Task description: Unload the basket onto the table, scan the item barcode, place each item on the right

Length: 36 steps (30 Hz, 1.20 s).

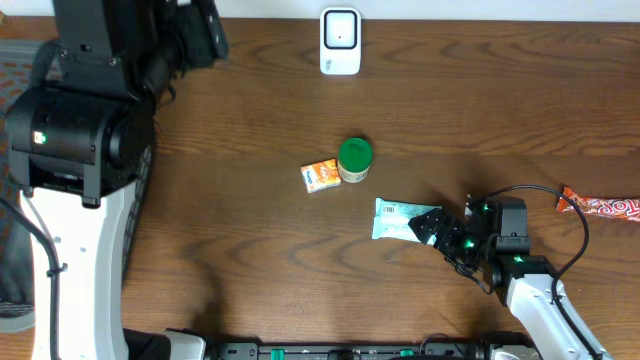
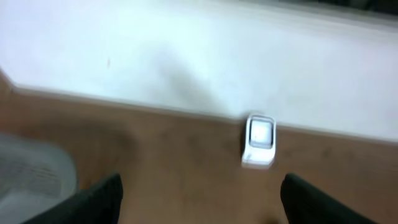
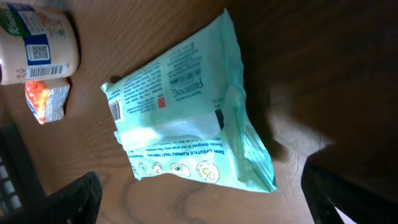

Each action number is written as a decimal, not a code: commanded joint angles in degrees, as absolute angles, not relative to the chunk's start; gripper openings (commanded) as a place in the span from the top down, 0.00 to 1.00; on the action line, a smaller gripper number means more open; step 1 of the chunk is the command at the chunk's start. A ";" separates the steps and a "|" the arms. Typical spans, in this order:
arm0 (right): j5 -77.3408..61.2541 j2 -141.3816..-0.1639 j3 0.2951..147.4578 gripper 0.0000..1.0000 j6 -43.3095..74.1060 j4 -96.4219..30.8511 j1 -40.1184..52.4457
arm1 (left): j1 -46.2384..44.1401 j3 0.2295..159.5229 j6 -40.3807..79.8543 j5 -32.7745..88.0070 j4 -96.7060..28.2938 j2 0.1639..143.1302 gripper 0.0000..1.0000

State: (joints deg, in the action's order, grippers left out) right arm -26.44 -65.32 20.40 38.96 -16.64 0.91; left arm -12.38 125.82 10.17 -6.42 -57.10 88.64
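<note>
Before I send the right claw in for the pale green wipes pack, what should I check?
1. Right claw open: ok, fingers wide apart.
2. Pale green plastic wipes pack lying loose on the brown wooden table: ok, not gripped.
3. Barcode on the pack facing up: ok.
4. Green-lidded jar and orange sachet apart from the pack: ok.
5. White scanner switched on: cannot tell.
6. Left claw open and empty: ok.
</note>
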 commanded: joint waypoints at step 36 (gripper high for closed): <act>-25.23 -71.59 35.09 0.01 17.65 -30.28 -7.81 | -12.16 99.74 -10.94 -27.73 -35.18 71.83 0.18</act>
